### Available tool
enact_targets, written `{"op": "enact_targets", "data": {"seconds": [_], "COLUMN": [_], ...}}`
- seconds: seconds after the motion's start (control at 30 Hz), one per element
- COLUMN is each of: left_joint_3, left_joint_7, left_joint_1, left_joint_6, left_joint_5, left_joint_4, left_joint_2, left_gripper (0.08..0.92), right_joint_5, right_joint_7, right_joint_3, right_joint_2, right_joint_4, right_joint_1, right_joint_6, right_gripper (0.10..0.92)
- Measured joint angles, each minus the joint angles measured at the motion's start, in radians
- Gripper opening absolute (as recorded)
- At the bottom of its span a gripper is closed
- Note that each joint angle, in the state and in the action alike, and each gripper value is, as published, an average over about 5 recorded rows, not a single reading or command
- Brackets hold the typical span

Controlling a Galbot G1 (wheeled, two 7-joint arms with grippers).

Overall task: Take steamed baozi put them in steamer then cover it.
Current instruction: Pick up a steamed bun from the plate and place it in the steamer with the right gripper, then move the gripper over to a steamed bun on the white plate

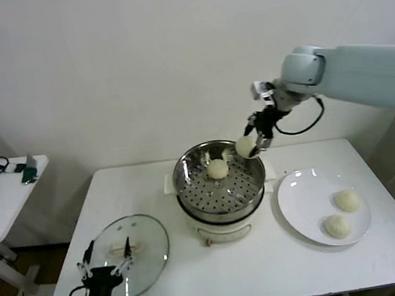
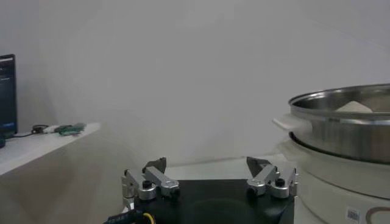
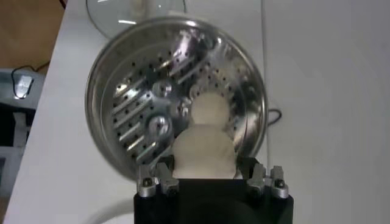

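The steamer [image 1: 218, 193] stands mid-table with one steamed baozi [image 1: 217, 168] on its perforated floor. My right gripper [image 1: 253, 142] hangs over the steamer's back right rim, shut on a second baozi [image 1: 245, 146]. In the right wrist view that held baozi [image 3: 203, 152] sits between the fingers of the right gripper [image 3: 207, 173], above the steamer [image 3: 140, 103] and the baozi inside it [image 3: 210, 111]. Two more baozi [image 1: 348, 200] [image 1: 337, 226] lie on the white plate [image 1: 301, 207]. The glass cover [image 1: 147, 232] lies flat at front left. My left gripper [image 1: 104, 258] [image 2: 207, 163] is open over the cover's near edge.
A small side table [image 1: 5, 190] with a mouse and cables stands left of the main table. The wall is close behind the steamer. The plate takes up the right part of the table, about midway between its front and back edges.
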Motion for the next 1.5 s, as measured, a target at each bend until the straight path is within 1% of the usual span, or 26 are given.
{"op": "enact_targets", "data": {"seconds": [0.43,0.8,0.97,1.03,1.3,1.5], "left_joint_3": [-0.006,-0.016,-0.013,-0.013,-0.014,-0.011], "left_joint_7": [-0.005,-0.006,-0.008,-0.009,-0.013,-0.015], "left_joint_1": [0.000,0.002,-0.001,-0.001,0.003,0.004], "left_joint_6": [0.010,0.015,0.017,0.017,0.018,0.018], "left_joint_5": [-0.021,-0.028,-0.027,-0.026,-0.026,-0.026], "left_joint_4": [-0.020,-0.030,-0.028,-0.028,-0.032,-0.033], "left_joint_2": [0.001,0.007,0.005,0.003,-0.002,-0.002], "left_gripper": [0.823,0.823,0.823,0.823,0.823,0.823], "right_joint_5": [0.021,-0.017,-0.039,-0.048,-0.063,-0.067], "right_joint_7": [0.038,0.033,0.030,0.025,-0.004,-0.043], "right_joint_3": [0.018,0.013,0.018,0.022,0.031,0.021], "right_joint_2": [0.232,0.319,0.339,0.342,0.323,0.249], "right_joint_4": [-0.090,-0.156,-0.173,-0.176,-0.163,-0.112], "right_joint_1": [-0.124,-0.210,-0.230,-0.233,-0.216,-0.153], "right_joint_6": [-0.019,-0.014,-0.020,-0.023,-0.021,-0.004], "right_gripper": [0.688,0.709,0.801,0.817,0.823,0.823]}}
